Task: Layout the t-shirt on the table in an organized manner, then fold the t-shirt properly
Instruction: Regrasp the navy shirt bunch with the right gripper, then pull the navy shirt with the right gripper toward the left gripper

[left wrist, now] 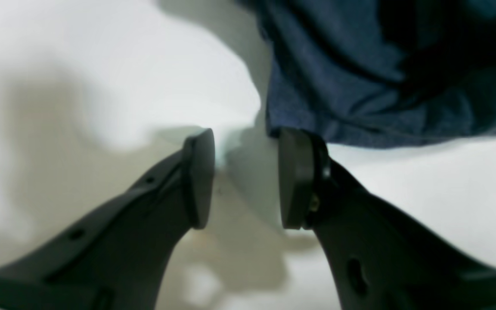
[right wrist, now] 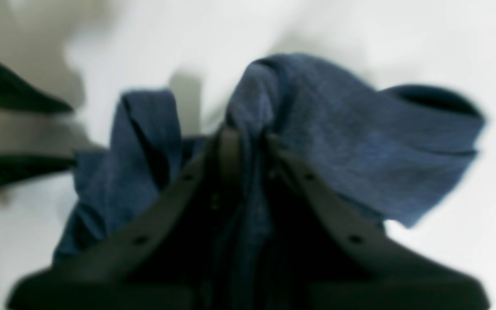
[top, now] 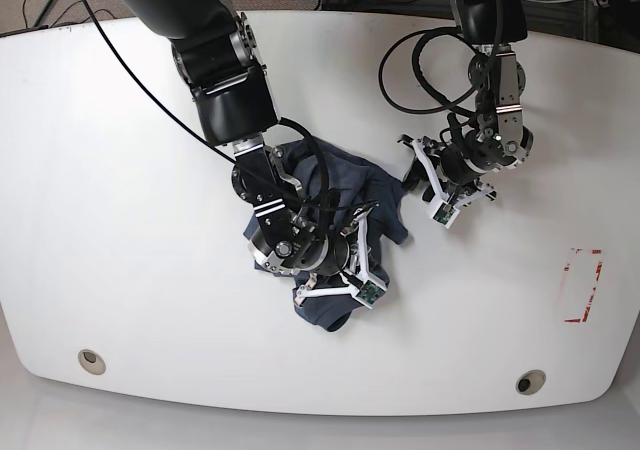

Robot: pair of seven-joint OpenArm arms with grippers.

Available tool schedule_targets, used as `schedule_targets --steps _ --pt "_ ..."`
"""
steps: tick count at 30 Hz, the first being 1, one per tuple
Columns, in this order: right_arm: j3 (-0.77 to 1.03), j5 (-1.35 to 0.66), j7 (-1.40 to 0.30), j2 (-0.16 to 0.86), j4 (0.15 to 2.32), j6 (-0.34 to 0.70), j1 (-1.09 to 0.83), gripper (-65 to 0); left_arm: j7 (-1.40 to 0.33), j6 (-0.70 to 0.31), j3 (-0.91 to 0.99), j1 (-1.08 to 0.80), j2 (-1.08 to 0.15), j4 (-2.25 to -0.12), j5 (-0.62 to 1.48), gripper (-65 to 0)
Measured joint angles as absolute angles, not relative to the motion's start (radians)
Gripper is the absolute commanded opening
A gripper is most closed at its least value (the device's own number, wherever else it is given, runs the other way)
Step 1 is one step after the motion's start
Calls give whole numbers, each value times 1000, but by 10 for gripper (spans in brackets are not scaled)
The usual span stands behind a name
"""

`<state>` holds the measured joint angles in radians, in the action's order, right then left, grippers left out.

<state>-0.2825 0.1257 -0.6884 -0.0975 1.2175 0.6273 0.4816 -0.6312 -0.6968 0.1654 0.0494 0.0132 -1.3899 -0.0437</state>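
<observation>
Left of centre on the white table (top: 120,220), the right gripper (top: 340,255) is pinched closed on a bunched fold of the dark blue t-shirt (top: 345,185); in the right wrist view, cloth rises between the pads. The shirt lies crumpled mid-table, partly under that arm. Just to its right, the left gripper (top: 412,175) hovers at the shirt's edge, jaws apart, nothing between them; the left wrist view shows bare tabletop in the gap, fabric just behind one pad (left wrist: 295,176). Far right, a red-outlined mark (top: 583,286). Two grommet holes (top: 91,360) near the front edge.
</observation>
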Motion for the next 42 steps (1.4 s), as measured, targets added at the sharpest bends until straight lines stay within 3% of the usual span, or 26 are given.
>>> schedule_targets --steps 22,42 --pt "-287 124 -920 -91 1720 633 412 -650 -585 -697 168 33 17 -1388 -40 -418" --pt "-375 123 -933 -57 1938 636 451 -650 -643 -701 197 13 27 -1462 -64 -419"
